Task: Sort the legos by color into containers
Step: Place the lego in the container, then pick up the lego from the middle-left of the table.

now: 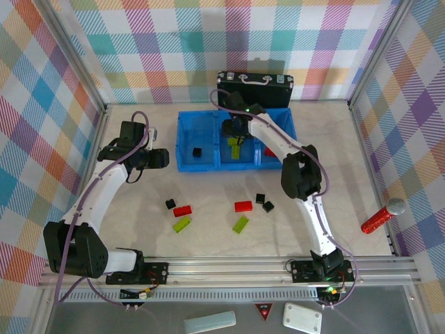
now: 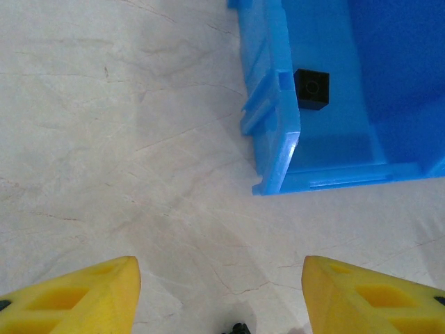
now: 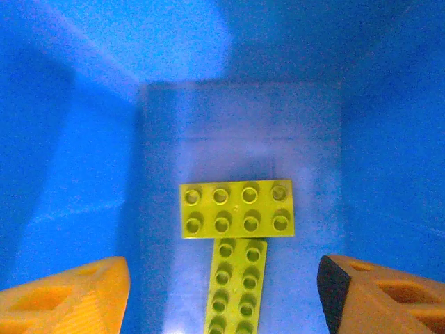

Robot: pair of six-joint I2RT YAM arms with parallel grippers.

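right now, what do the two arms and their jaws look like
Both the left arm and right arm have white shells, black joints and black bases, with a grey-purple cable running along each. A small green light glows on the right arm. The jaws are yellow-orange plastic wedges with recessed pockets.

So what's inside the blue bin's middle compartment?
A wide lime-green brick and a narrow lime-green brick touching its edge. In the top view the right gripper covers part of the middle compartment.

The pale marbled table (image 1: 208,243) carries a blue three-compartment bin (image 1: 208,167), a black briefcase (image 1: 256,89) behind it, a red microphone (image 1: 382,217) at the right, and loose bricks nearer: two red bricks (image 1: 183,211), two lime-green bricks (image 1: 181,224), three black cubes (image 1: 170,204).
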